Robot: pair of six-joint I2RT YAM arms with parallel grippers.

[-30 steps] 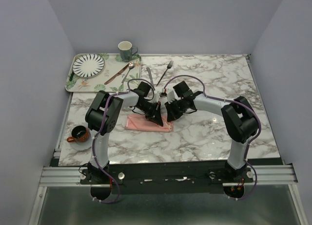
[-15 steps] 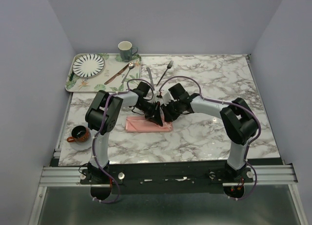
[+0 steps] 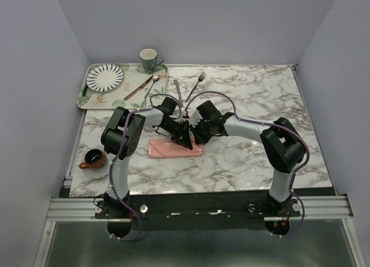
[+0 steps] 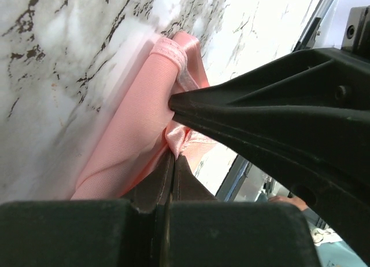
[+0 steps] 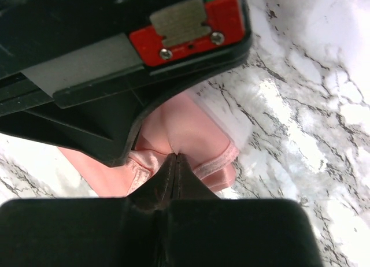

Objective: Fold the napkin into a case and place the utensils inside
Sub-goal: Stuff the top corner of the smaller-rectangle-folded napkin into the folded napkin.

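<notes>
**Napkin folded to a strip, cutlery not yet in**

Napkin [image 3: 167, 148] lies as a narrow pink strip on the marble table [image 3: 243, 163], near the middle and a little left. Both arms meet at its right end. The left gripper [image 4: 173, 156] has its jaws pressed together on a bunch of cloth. The right gripper [image 5: 175, 157] pinches the hem just beside it.

Folding looks well along, but I judge the pocket unfinished, and nothing is inside it.

Count:
- one napkin
- one fork [image 3: 200, 79], two knives and one spoon [image 3: 178, 91], all on the far side, well apart from the cloth
- one tray [image 3: 92, 100] at far left
- one striped plate [image 3: 104, 76]
- one mug [image 3: 150, 60]
- one brown cup [image 3: 93, 159] at near left
</notes>
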